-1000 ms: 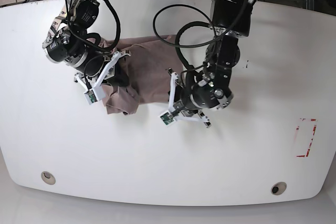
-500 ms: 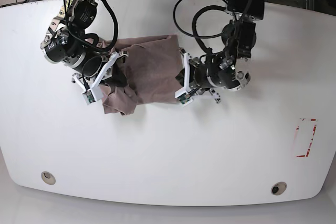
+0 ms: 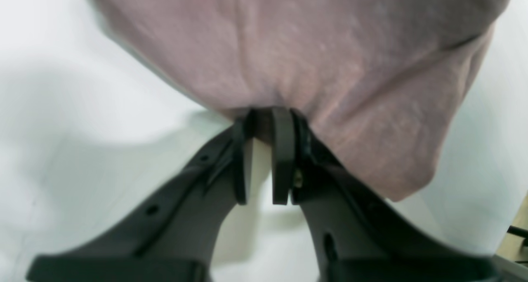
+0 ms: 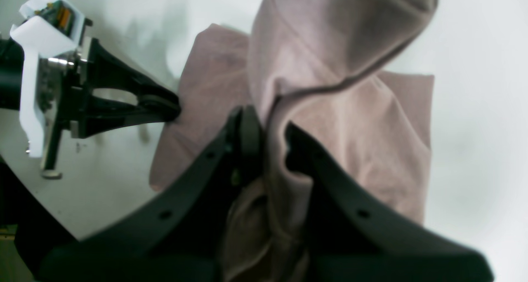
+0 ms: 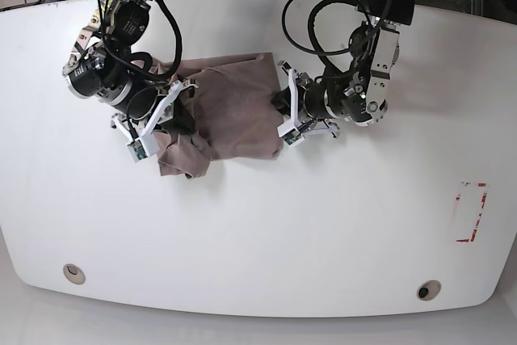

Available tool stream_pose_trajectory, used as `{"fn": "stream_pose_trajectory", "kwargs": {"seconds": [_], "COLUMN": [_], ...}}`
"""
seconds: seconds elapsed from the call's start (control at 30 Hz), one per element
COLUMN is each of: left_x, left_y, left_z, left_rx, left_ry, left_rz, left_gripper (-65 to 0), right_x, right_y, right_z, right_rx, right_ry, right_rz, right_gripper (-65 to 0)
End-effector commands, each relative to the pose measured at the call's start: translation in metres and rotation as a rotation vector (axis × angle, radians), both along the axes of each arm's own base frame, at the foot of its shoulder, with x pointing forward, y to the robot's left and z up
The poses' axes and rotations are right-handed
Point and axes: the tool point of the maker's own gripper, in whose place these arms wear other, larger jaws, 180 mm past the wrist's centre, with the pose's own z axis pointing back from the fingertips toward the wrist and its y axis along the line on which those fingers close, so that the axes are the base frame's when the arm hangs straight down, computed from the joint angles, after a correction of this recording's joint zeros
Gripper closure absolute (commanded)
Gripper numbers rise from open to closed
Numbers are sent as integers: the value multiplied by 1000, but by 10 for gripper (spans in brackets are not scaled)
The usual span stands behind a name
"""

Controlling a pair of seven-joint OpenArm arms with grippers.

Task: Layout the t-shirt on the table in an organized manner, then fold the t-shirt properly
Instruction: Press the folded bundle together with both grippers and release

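One shirt [image 5: 230, 115] lies on the white bench [image 5: 258, 232], in the upper middle of the base view, bunched and creased rather than flat, with a rumpled lump at its lower left. Two arms work on it, one from each side. The left gripper [image 5: 279, 112], at the right of the shirt in the base view, has its two fingers [image 3: 282, 150] nearly together and pinching the cloth's edge; in its own wrist view the mauve fabric fills the upper frame and is caught right at the fingertips. The right gripper [image 5: 182, 111], at the left of the shirt in the base view, has its two fingers [image 4: 247, 137] closed on a thick fold of the shirt, which rises in a ridge between them (the cloth there is gathered and bulky, so the fingers look a little apart). In that same wrist view the other gripper shows at the left, touching the shirt's far edge. Also on the bench: two round holes, one [image 5: 73, 273] at the lower left and one [image 5: 428, 289] at the lower right, and one red-and-white tape rectangle [image 5: 470, 212] at the right.
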Motion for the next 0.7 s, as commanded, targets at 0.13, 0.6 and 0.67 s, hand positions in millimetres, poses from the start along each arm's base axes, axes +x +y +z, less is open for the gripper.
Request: {"fn": "stream_pose_trajectory", "kwargs": {"seconds": [0.13, 0.6, 0.67], "left_x": [13, 21, 21], "left_y": [-17, -17, -17], "left_z": [4, 5, 5], "left_rx": [-67, -68, -68], "left_ry": [-9, -14, -14], "left_rz": [11, 13, 13], "left_gripper": [-63, -63, -63], "right_x": [8, 13, 14], "right_y": [13, 29, 33], "right_z": [16, 23, 25], "right_rx": [56, 112, 128], "right_ry": [-62, -82, -85], "right_rz": [6, 8, 8], "right_gripper": [-19, -21, -21]}}
